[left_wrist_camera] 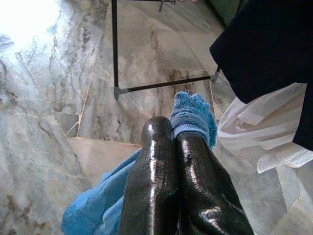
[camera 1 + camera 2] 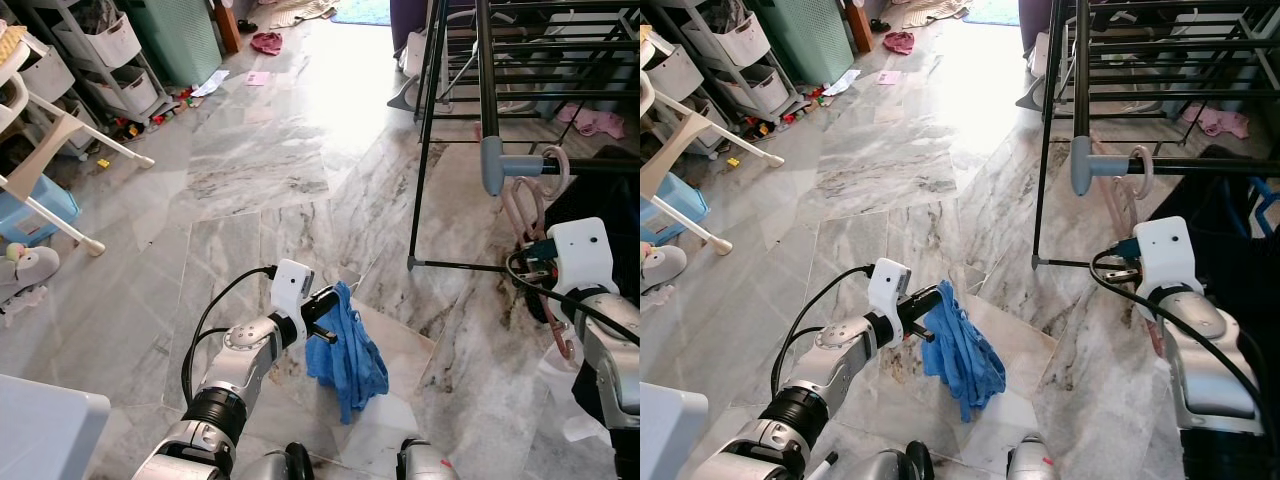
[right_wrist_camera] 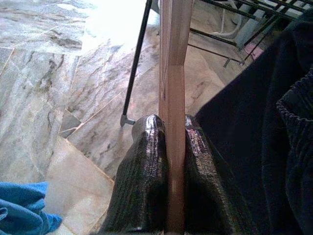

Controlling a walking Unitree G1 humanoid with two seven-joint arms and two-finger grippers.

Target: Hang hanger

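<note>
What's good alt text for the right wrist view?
The right gripper is clamped on a pink hanger whose flat bar runs up between the two black fingers. A dark garment hangs beside it, over a marble floor with a black drying rack leg and a blue cloth at the corner.

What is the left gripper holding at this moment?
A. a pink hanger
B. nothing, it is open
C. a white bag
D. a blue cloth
D: in the left wrist view the left gripper has its two black fingers closed on the blue cloth, which hangs down from it above the marble floor, while the pink hanger is clamped in the right gripper.
</note>
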